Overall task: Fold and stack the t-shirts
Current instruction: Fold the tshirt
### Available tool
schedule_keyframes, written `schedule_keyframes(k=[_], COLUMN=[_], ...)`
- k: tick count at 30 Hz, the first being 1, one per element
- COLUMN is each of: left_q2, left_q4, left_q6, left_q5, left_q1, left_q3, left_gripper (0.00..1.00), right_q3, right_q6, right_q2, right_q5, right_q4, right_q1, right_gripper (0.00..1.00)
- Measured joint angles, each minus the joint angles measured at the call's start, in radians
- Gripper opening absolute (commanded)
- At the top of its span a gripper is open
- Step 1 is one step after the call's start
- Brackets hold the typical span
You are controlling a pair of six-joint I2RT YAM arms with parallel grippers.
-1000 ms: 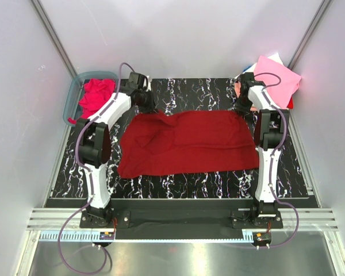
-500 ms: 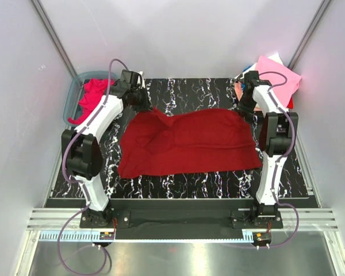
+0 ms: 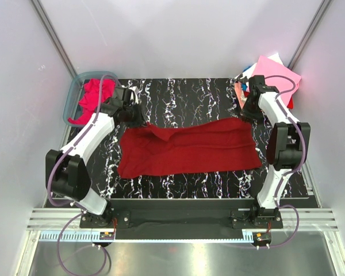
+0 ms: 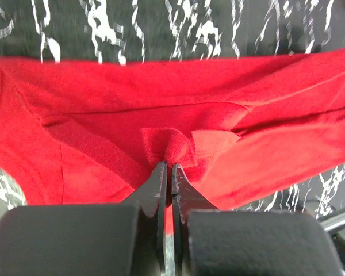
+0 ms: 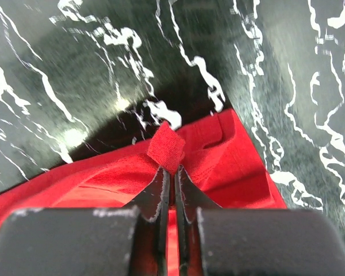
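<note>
Left gripper (image 4: 171, 168) pinched shut on fold of red shirt (image 3: 190, 148) at far edge. Right gripper (image 5: 172, 171) likewise, on opposite far corner. Shirt spans between both, rest lying nearward of fingers. Likely light, limp, sags mid-span. Grip corners, keep edge taut.

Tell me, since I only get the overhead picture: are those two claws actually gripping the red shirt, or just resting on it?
Observer: Gripping. The left wrist camera shows the left claw shut on a pinched-up fold of the red shirt.
Operator: And the right one?
Observer: The right claw is shut too, with a small tab of the shirt's edge poking out past its tips.
Operator: Is that corner lifted?
Observer: Seemingly; its camera shows a dark shadow on the table just beyond the corner.
</note>
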Motion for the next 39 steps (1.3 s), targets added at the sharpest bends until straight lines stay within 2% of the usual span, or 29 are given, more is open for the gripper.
schedule_keyframes(k=[13, 14, 16, 17, 18, 19, 20, 21, 24, 25, 27, 31, 34, 39], left_q2=[-0.110, -0.121, -0.141, -0.152, -0.164, -0.179, -0.194, -0.213, -0.288, -0.320, -0.388, -0.511, -0.525, -0.481], left_q4=[0.039, 0.042, 0.048, 0.056, 0.061, 0.062, 0.062, 0.064, 0.048, 0.040, 0.032, 0.040, 0.085, 0.159], left_q6=[-0.025, -0.026, -0.027, -0.029, -0.031, -0.031, -0.035, -0.045, -0.076, -0.086, -0.109, -0.162, -0.193, -0.229], left_q5=[-0.001, -0.001, -0.002, -0.003, -0.003, -0.006, -0.011, -0.021, -0.060, -0.072, -0.093, -0.129, -0.142, -0.145], left_q1=[-0.002, -0.002, -0.003, -0.004, -0.005, -0.006, -0.006, -0.008, -0.011, -0.012, -0.012, -0.012, -0.012, -0.017], left_q3=[-0.209, -0.222, -0.246, -0.262, -0.281, -0.302, -0.325, -0.351, -0.441, -0.473, -0.531, -0.628, -0.671, -0.708], left_gripper=[0.00, 0.00, 0.08, 0.14, 0.26, 0.45, 0.51, 0.52, 0.51, 0.56, 0.60, 0.58, 0.52, 0.51], right_q3=[-0.196, -0.207, -0.235, -0.250, -0.269, -0.287, -0.305, -0.323, -0.376, -0.394, -0.415, -0.427, -0.419, -0.351], right_q6=[0.000, 0.000, 0.003, 0.006, 0.013, 0.021, 0.022, 0.027, 0.039, 0.043, 0.047, 0.050, 0.041, 0.017], right_q2=[-0.095, -0.107, -0.135, -0.149, -0.164, -0.178, -0.190, -0.200, -0.220, -0.228, -0.247, -0.309, -0.324, -0.237], right_q5=[0.037, 0.044, 0.055, 0.061, 0.071, 0.083, 0.095, 0.110, 0.140, 0.148, 0.152, 0.080, -0.003, -0.084], right_q4=[0.045, 0.047, 0.053, 0.060, 0.064, 0.069, 0.071, 0.075, 0.087, 0.089, 0.091, 0.132, 0.176, 0.206], right_q1=[0.000, 0.000, 0.000, 0.000, 0.000, -0.002, -0.005, -0.012, -0.044, -0.053, -0.066, -0.060, -0.034, 0.075], right_gripper=[0.05, 0.10, 0.18, 0.30, 0.52, 0.56, 0.64, 0.70, 0.72, 0.71, 0.69, 0.64, 0.63, 0.60])
